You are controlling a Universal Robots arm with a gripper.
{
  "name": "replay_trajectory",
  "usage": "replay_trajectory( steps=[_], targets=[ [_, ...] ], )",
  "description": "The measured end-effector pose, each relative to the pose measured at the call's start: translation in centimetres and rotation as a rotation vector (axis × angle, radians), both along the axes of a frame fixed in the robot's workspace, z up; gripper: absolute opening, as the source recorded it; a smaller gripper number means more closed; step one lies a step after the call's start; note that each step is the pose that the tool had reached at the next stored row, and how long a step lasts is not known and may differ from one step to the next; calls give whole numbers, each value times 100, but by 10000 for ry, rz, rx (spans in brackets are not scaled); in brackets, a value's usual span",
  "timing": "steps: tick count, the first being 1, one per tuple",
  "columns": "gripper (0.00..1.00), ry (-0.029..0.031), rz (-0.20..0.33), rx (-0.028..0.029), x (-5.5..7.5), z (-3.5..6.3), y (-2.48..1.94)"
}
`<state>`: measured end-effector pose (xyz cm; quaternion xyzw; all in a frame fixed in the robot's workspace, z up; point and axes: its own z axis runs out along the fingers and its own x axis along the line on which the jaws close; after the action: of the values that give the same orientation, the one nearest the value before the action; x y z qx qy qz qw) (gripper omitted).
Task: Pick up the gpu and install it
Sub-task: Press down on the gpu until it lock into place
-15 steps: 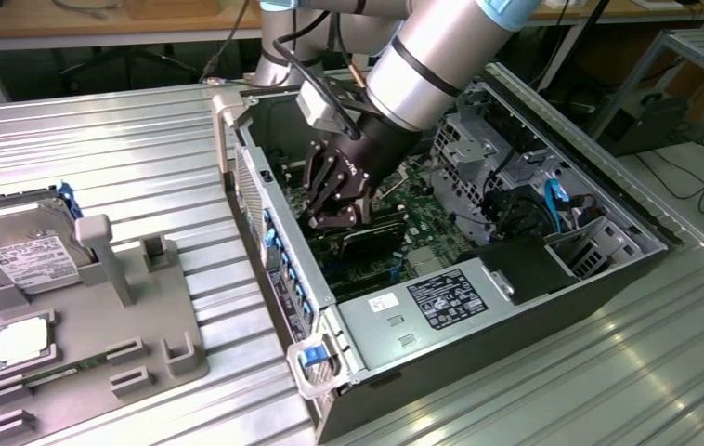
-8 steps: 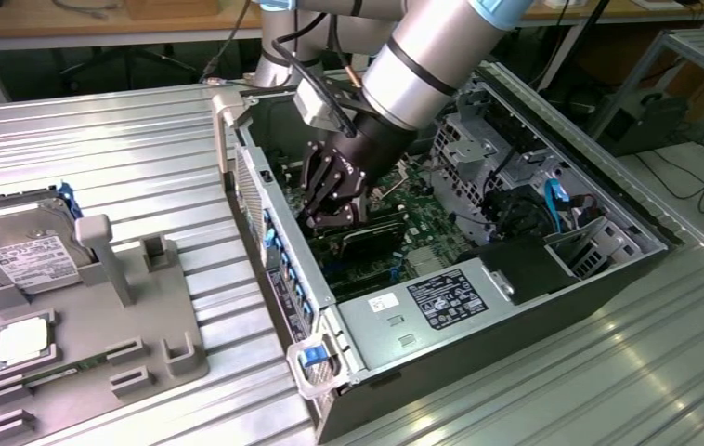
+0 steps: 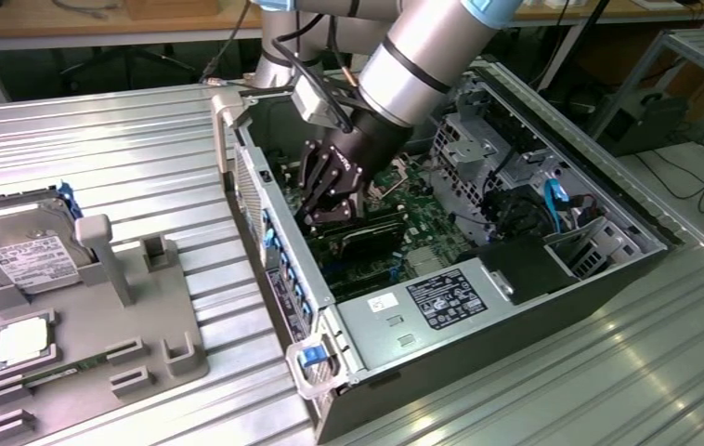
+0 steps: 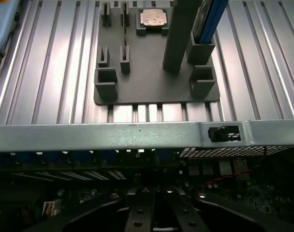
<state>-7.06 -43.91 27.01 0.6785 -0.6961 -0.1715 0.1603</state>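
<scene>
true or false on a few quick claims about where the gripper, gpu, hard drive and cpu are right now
1. The gripper is down inside the open computer case. True.
2. The hard drive lies inside the case. False: it sits on the grey holder tray outside the case, at the exterior view's left.
3. The gpu is inside the case, under the gripper. True.
4. The small square cpu is in the gripper. False: it rests on the tray.
5. The gripper is wide open. False: it is shut.

Silver arm (image 3: 421, 56) w/ blue joint ring, black cable, black gripper (image 3: 327, 190).
</scene>
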Motion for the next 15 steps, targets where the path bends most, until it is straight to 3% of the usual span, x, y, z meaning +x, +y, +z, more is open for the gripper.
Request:
replay_trajectory(
  steps=[2, 6, 7, 8, 9, 15],
  targets=[
    [11, 1, -13, 37, 43, -39, 9],
    [11, 3, -12, -3, 86, -27, 5],
    [11, -21, -12, -14, 86, -23, 5],
    [11, -88, -10, -14, 86, -22, 11],
    [11, -218, -7, -18, 86, -20, 17],
    [11, -1300, 8, -28, 86, -19, 32]
  ],
)
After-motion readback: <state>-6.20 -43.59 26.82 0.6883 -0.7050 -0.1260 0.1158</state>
